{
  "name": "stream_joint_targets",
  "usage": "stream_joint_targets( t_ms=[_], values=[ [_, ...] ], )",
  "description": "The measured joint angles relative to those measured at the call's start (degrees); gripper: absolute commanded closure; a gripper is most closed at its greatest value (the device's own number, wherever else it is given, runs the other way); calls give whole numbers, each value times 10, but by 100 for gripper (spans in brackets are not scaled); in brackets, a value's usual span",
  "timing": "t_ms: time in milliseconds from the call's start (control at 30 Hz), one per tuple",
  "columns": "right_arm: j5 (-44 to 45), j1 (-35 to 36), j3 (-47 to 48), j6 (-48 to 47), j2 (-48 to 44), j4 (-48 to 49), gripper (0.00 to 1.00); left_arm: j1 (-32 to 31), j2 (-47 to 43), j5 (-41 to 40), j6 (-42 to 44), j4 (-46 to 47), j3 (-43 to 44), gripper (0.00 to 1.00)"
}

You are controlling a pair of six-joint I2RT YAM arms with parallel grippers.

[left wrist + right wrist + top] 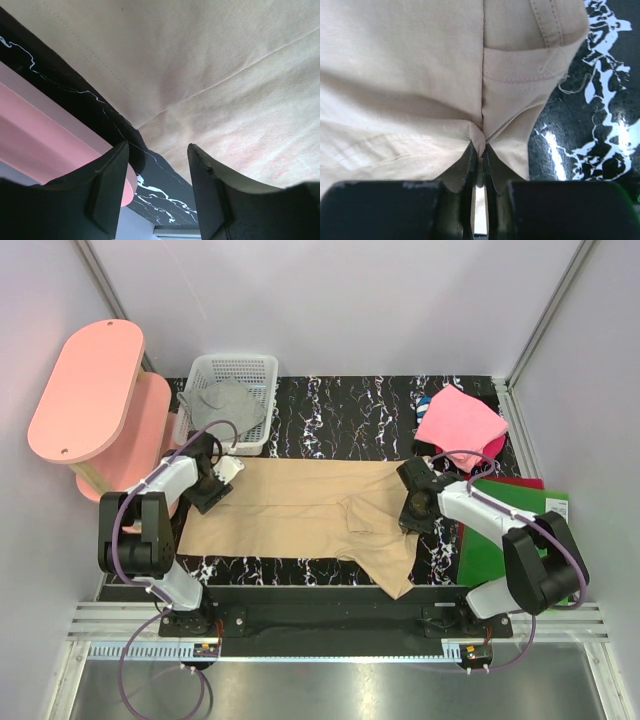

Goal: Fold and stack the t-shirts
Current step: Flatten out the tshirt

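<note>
Nearest: large tan cloth t-shirt (300, 510), spread flat on black marbled worktop (340, 405), presumably for folding; right pincer (479, 150) clamped on a cloth pleat by the collar, a grip only its wrist view reveals; left pincer (157, 147) parted, empty, over the shirt's left edge. Farther: grey t-shirt (225, 405) draped in white mesh basket (240, 360); bright pink t-shirt (460, 420).

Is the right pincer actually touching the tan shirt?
Touching. The right wrist view shows the right pincer closed on a fold of the tan shirt.
</note>
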Motion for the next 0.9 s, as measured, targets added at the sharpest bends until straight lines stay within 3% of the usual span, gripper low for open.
stream_joint_targets(
  t_ms=[400, 667, 900],
  values=[
    [16, 0, 8, -4, -76, -49, 97, 2, 20, -3, -1, 9, 2, 47],
    [16, 0, 8, -6, -76, -54, 97, 1, 66, -5, -12, 12, 30, 56],
    [15, 0, 8, -9, -76, -54, 97, 1, 70, -5, -18, 13, 46, 69]
  ],
)
